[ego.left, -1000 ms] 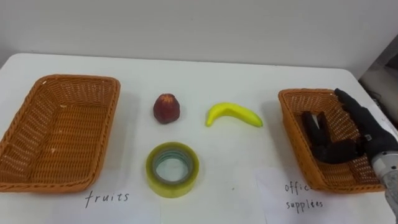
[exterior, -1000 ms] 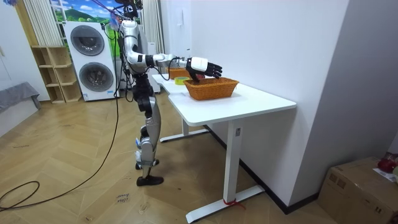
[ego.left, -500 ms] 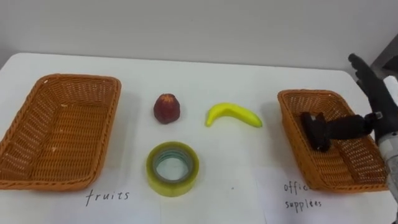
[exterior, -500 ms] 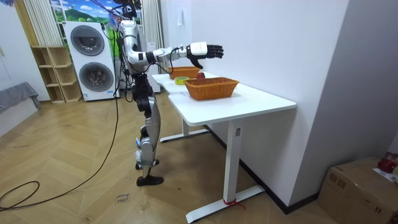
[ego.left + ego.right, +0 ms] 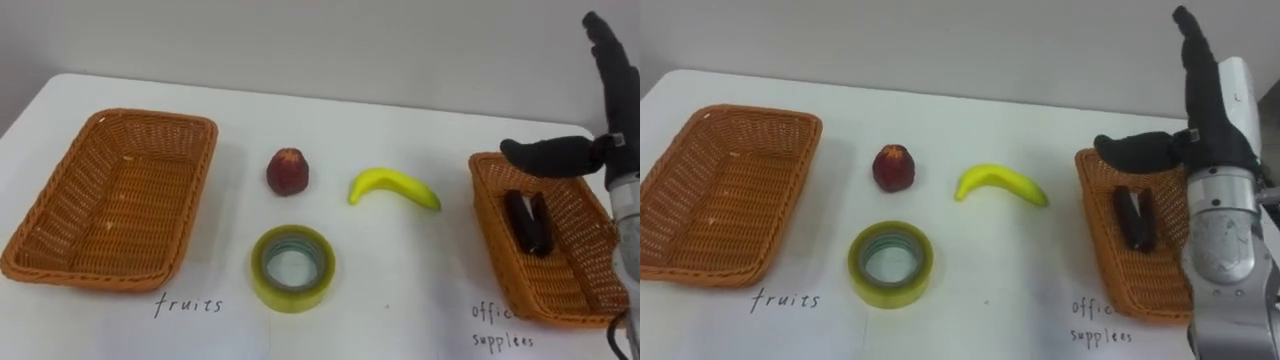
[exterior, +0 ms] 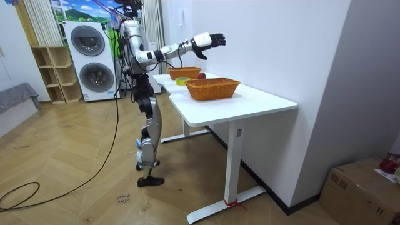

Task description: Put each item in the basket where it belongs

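Observation:
A red fruit (image 5: 288,171) and a yellow banana (image 5: 393,187) lie mid-table, with a roll of yellowish tape (image 5: 292,268) in front of them. The wicker basket (image 5: 150,120) at the left, labelled fruits, holds nothing. Inside the right wicker basket (image 5: 489,215), labelled office supplies, lies a black stapler-like item (image 5: 527,221). My right hand (image 5: 1212,108) is raised above that basket, open, fingers pointing forward, thumb out to the left, holding nothing. In the room view I stand at the table's long side with the right hand (image 6: 209,42) lifted high over it.
Handwritten labels mark the white table (image 5: 400,290) in front of each basket: fruits (image 5: 188,305) and office supplies (image 5: 505,325). A wall runs behind the table's far edge. Bare tabletop lies between the baskets around the three loose things.
My right hand has lifted up out of the right basket, leaving the black item lying in it. The whole picture has shifted a little, so the camera moved.

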